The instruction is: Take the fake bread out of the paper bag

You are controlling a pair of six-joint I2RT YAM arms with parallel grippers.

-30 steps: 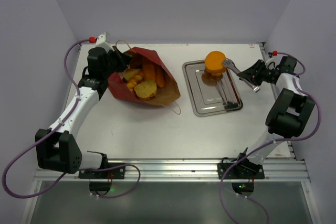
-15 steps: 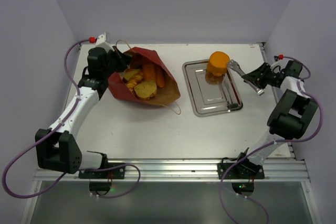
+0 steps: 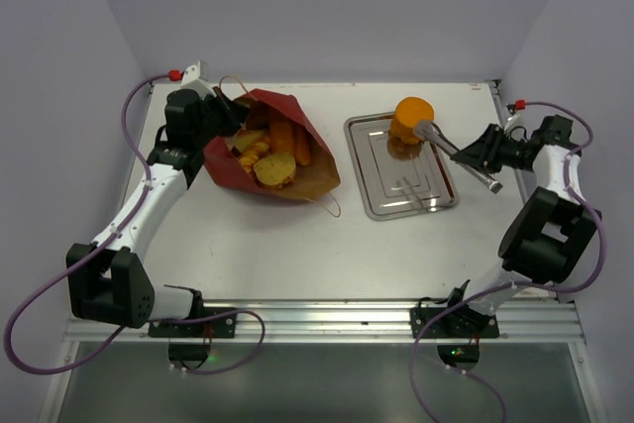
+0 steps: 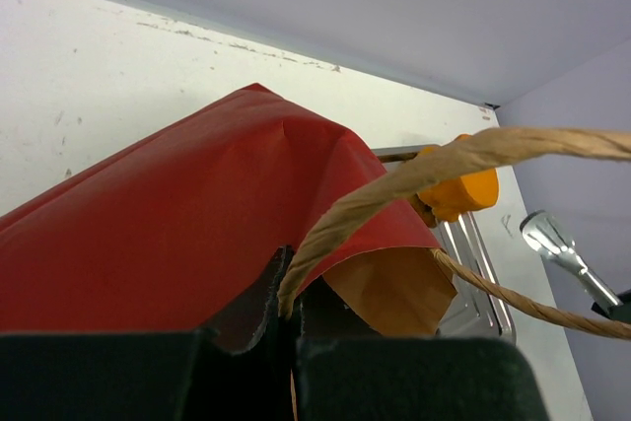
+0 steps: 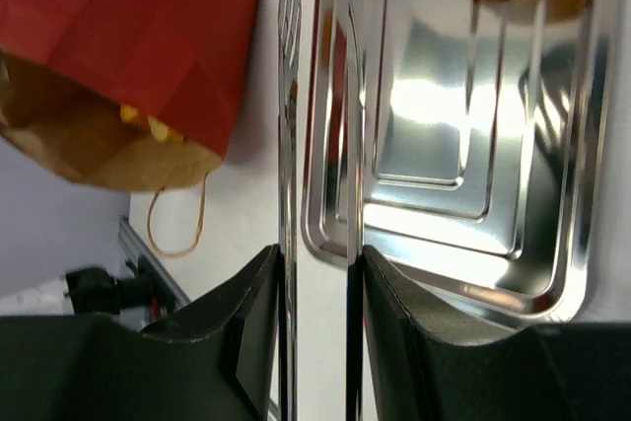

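Observation:
The red paper bag lies on its side at the left, mouth toward the front. Several golden pieces of fake bread sit in its brown inside. An orange bun rests at the far end of the steel tray. My left gripper is shut on the bag's rim and loop handle, holding the red flap up. My right gripper holds steel tongs, whose tips sit just right of the bun. In the right wrist view the tongs' arms run between my fingers.
The bag's second loop handle lies on the white table between bag and tray. The tray stands a little right of the table's middle. Walls enclose the table at the back and both sides.
The right arm drew the tongs back from the bun to the right, then swung them in beside it again. The bun stays on the tray. The left arm has not moved.

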